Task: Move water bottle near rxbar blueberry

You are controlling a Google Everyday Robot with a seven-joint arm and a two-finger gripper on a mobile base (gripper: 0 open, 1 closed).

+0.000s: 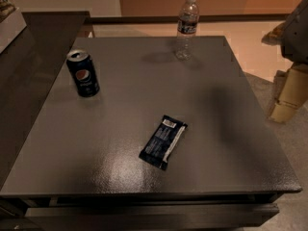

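The water bottle [186,27] stands upright at the far edge of the grey table [231,143], right of centre. It is clear, with a white cap and a dark label band. The rxbar blueberry [163,141] lies flat near the middle front of the table, a dark navy wrapper with white text, set diagonally. My gripper [289,96] shows at the right edge of the camera view, beyond the table's right side. It is well clear of both the bottle and the bar and holds nothing that I can see.
A dark blue Pepsi can [83,73] stands upright at the left of the table. A darker counter [33,57] adjoins the table's left side. Pale floor [250,47] lies beyond the far and right edges.
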